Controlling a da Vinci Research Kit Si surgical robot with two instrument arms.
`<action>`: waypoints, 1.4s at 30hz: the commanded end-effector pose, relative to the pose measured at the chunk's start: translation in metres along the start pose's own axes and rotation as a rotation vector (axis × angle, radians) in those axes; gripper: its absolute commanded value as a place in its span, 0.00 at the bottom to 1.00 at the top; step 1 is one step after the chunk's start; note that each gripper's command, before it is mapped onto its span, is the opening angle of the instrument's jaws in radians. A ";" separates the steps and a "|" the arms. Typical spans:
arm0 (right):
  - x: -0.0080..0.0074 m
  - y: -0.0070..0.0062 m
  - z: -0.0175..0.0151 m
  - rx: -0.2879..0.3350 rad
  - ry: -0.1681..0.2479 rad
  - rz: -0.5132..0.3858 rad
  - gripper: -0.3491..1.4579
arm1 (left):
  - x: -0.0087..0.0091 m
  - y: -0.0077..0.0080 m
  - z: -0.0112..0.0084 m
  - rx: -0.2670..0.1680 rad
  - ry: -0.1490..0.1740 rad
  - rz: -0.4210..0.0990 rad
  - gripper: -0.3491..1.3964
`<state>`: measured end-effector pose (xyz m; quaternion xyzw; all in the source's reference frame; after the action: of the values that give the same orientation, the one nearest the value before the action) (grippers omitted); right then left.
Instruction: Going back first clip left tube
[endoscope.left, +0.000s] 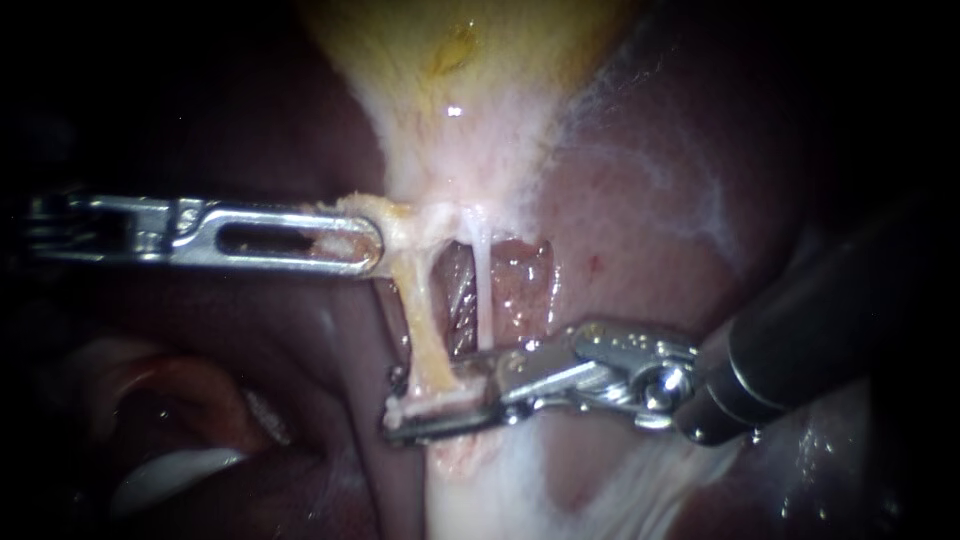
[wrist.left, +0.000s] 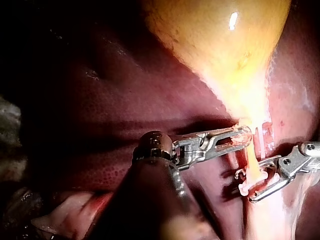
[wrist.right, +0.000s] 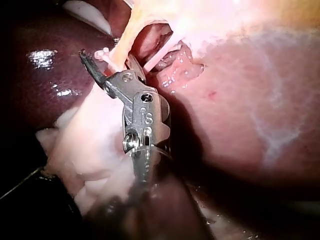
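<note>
The left tube (endoscope.left: 425, 320) is seen as a yellowish strand running down the endoscope view from the neck of the gallbladder (endoscope.left: 450, 90). It is slanted slightly toward the right as it descends. Just to its right, the thinner, whiter right tube (endoscope.left: 483, 290) is stretched almost straight up and down, and a dark reddish gap is left between the two. A whitish clip (endoscope.left: 440, 400) is laid across the lower end of the left tube. Its long axis is set crosswise to the tube and nearly level, with one end pointed toward the view's left. The right instrument (endoscope.left: 400, 405) is brought in from the right, with its shaft slanted down from the upper right. Its jaws are held apart, one on each side of the clip, and the left tube is passed between them. Whether the clip is pressed by both jaws cannot be told. The left instrument (endoscope.left: 365, 245) is laid level from the left, its slotted jaws clamped on pale tissue (endoscope.left: 385, 212) at the top of the left tube, just under the gallbladder. Dark red liver (endoscope.left: 650, 220) is seen around and behind all of this
</note>
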<state>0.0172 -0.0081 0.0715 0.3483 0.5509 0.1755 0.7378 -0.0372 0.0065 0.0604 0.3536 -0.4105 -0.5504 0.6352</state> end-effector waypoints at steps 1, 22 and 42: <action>0.0000 0.0001 0.0001 -0.014 0.001 -0.015 0.47 | 0.0000 0.0000 0.0000 0.000 0.000 0.000 0.00; 0.0006 -0.0003 -0.0059 -0.060 0.002 -0.175 0.47 | 0.0000 0.0000 0.0000 0.000 0.000 0.000 0.00; 0.0057 -0.0023 -0.0190 -0.123 0.005 -0.245 0.47 | 0.0000 0.0000 0.0000 0.000 0.000 0.000 0.00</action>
<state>0.0010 0.0001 0.0630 0.2317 0.5793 0.1180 0.7725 -0.0371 0.0064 0.0604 0.3535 -0.4104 -0.5504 0.6354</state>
